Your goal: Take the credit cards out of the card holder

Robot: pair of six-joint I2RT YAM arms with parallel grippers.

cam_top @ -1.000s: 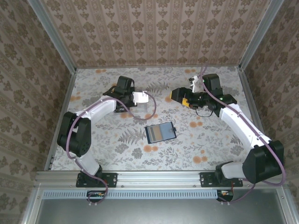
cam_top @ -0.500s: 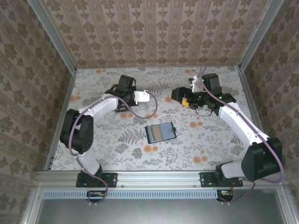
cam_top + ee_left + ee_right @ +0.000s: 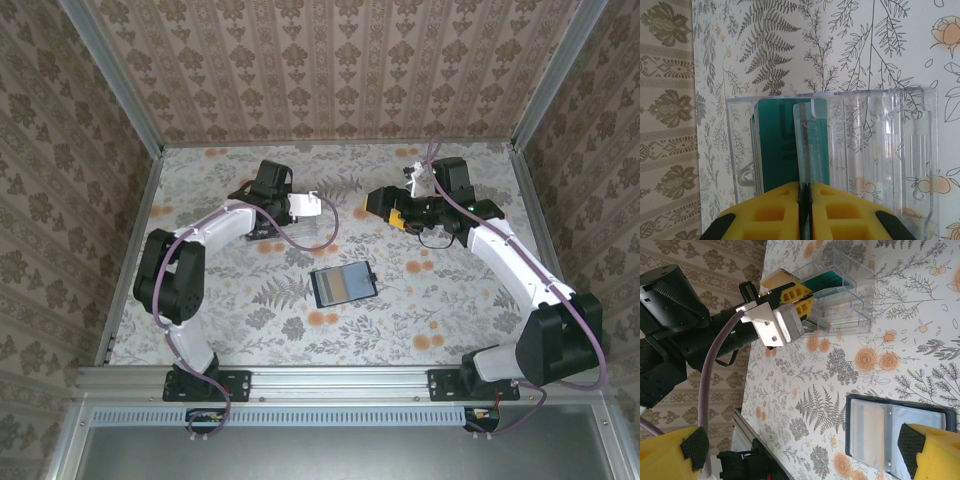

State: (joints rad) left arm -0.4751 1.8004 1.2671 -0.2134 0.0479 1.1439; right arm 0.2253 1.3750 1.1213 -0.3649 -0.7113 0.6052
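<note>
Left fingers (image 3: 770, 215) are all but pressed together, pinching a pale card (image 3: 811, 145) edge-on. The right fingers (image 3: 932, 452) hang spread wide. On the floral counter (image 3: 250, 320), the clear compartment tray (image 3: 890, 150) sits at the left fingers' tips. The navy card holder (image 3: 343, 284) lies open, nearer the arms. A teal card (image 3: 777, 150) stands in the tray just beside the pale one.

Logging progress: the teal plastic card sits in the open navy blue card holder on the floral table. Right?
No. The teal plastic card stands in the clear plastic compartment tray, as the left wrist view shows. The open navy blue card holder does lie on the floral table.
</note>
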